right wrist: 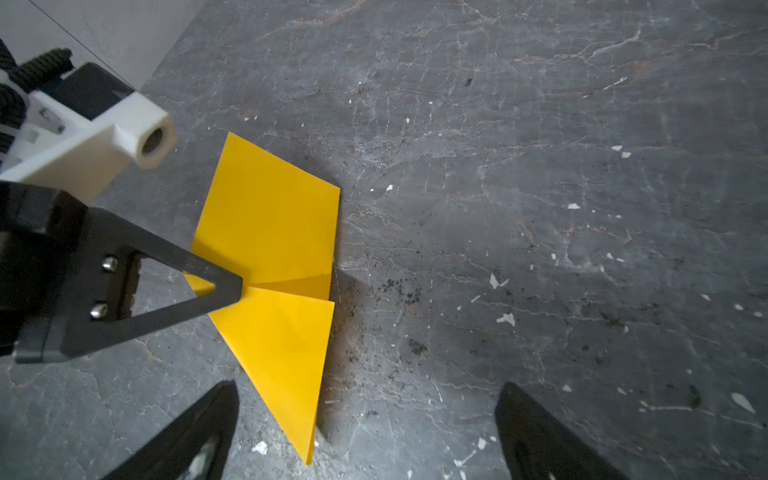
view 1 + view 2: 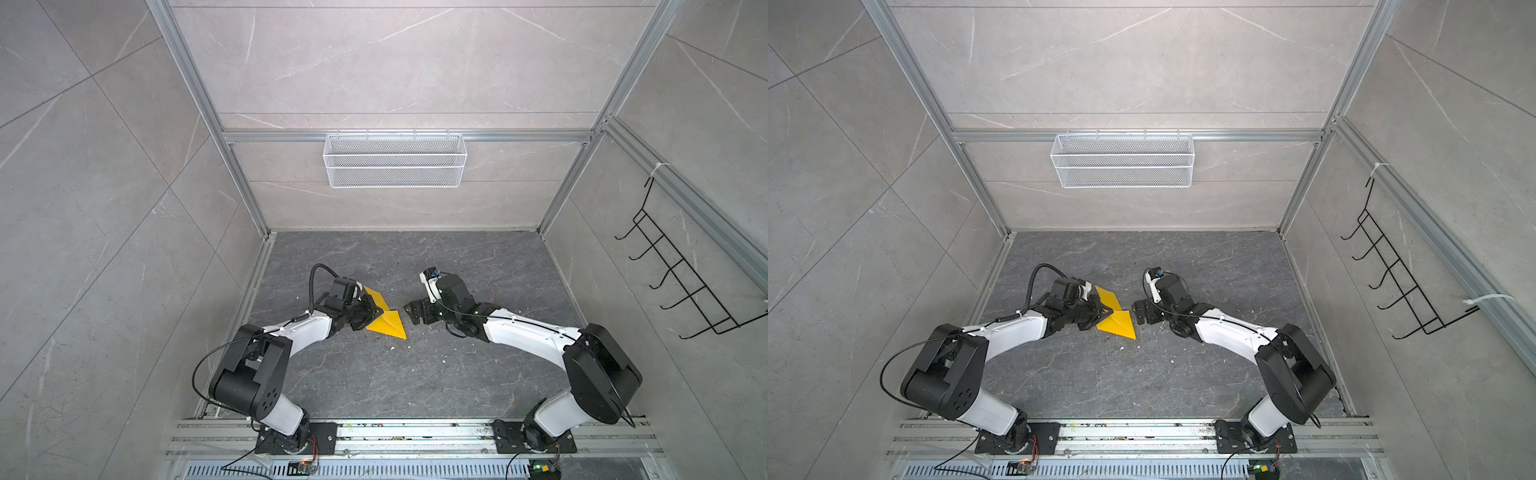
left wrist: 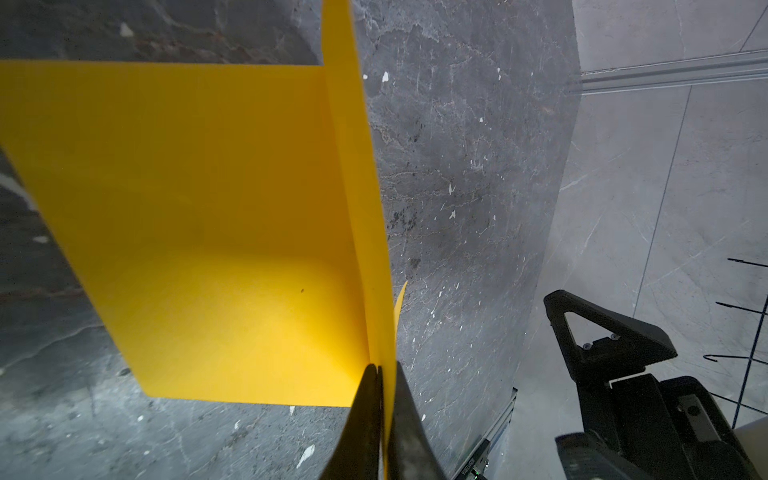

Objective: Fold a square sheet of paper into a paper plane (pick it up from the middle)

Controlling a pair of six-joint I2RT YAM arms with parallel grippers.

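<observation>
The square sheet of paper (image 2: 390, 326) (image 2: 1119, 324) is bright yellow and folded along a centre crease. Its two wings spread apart just over the dark floor, and the nearer wing runs to a sharp point. My left gripper (image 2: 376, 311) (image 2: 1106, 311) is shut on the crease. In the left wrist view the paper (image 3: 208, 228) sits pinched between the closed jaws of that gripper (image 3: 380, 368). My right gripper (image 2: 409, 313) (image 2: 1138, 311) is open just right of the paper and does not touch it. In the right wrist view its jaws (image 1: 370, 388) stand wide with the paper's point (image 1: 291, 374) beside one finger.
A white wire basket (image 2: 395, 160) hangs on the back wall. A black hook rack (image 2: 681, 282) is on the right wall. White crumbs and dark specks dot the floor (image 1: 540, 249). Aluminium rails (image 2: 415, 440) carry both arm bases at the front.
</observation>
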